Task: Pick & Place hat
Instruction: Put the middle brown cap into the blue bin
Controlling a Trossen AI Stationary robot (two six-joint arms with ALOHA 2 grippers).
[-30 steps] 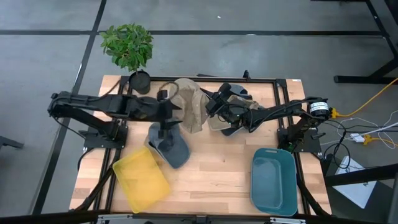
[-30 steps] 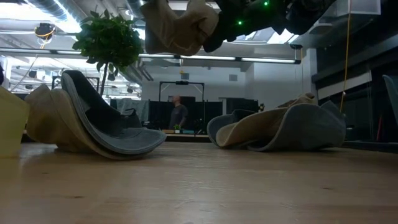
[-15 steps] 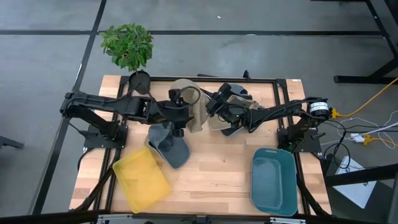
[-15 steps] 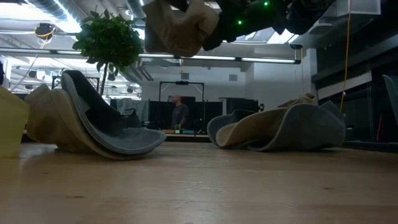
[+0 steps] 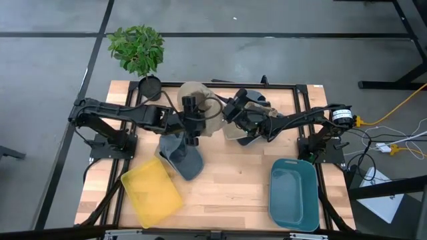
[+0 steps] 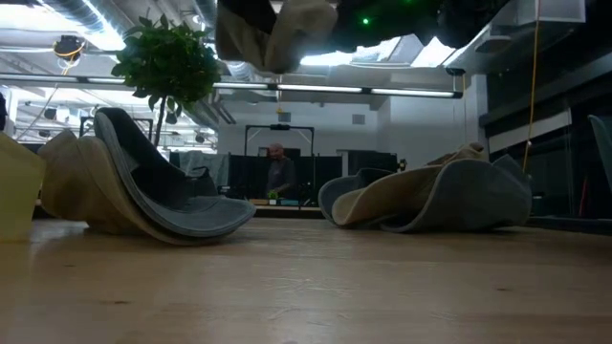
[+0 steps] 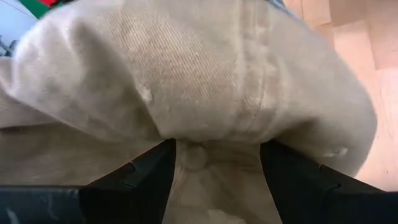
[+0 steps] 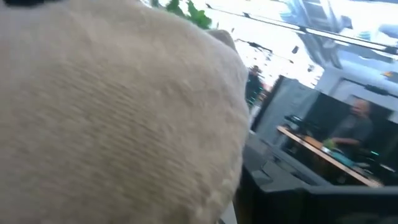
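While only the right gripper holds the floppy beige fabric hat [image 5: 202,110] aloft at upper centre, left gripper [image 7: 214,163] wide, right gripper [image 5: 229,112] pinched, it could tear.

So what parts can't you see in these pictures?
- Right gripper fingertips: in the right wrist view the tan hat fills much of the picture and hides them.
- Left gripper: in the high view its own body covers its tips.
- Both grippers: in the low view they are cut off by the top edge.
- People in the room: right wrist view, blurred.
- Yellow bin: low view, cut by the left edge.
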